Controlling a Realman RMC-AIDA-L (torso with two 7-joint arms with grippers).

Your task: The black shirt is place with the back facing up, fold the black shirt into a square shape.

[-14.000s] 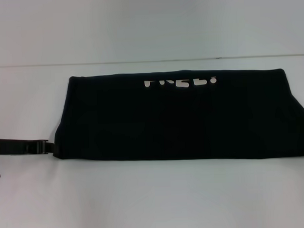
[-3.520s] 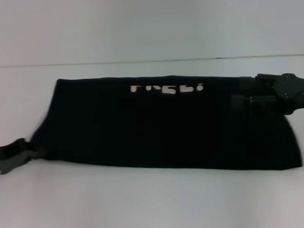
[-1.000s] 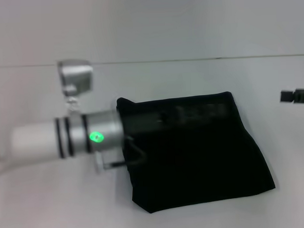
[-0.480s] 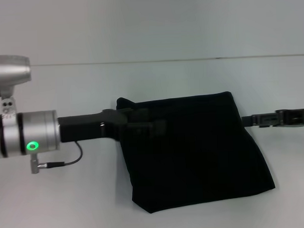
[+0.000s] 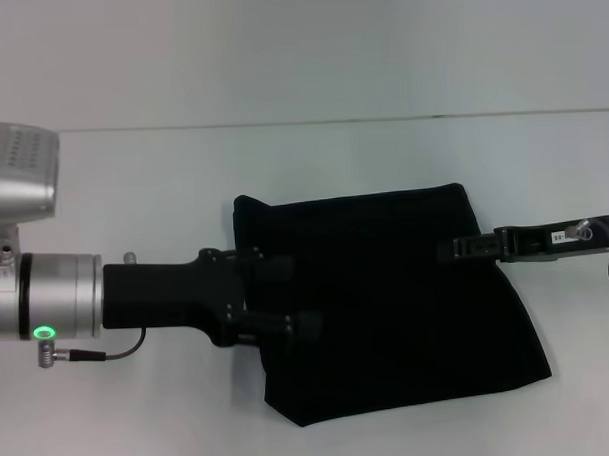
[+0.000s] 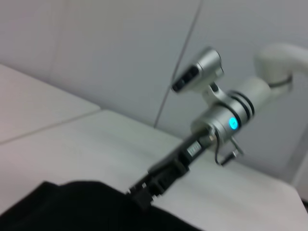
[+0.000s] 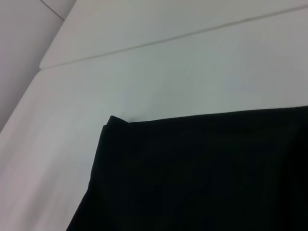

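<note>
The black shirt (image 5: 387, 300), a long strip earlier, now lies folded into a rough square. The left end effector (image 5: 282, 294) reaches farther over its left edge, and the right end effector (image 5: 465, 248) now overlaps its right edge.

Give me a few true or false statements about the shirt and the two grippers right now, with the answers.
1. The black shirt lies as a compact folded shape on the white table. True.
2. The left gripper is over the shirt's left edge. True.
3. The right gripper is parked far away from the shirt. False: it reaches in at the shirt's right edge, near the far corner.
4. White lettering shows on top of the shirt. False: the visible surface is plain black.
5. The shirt hangs off the table's near edge. False: bare table surrounds it on all sides in the head view.
</note>
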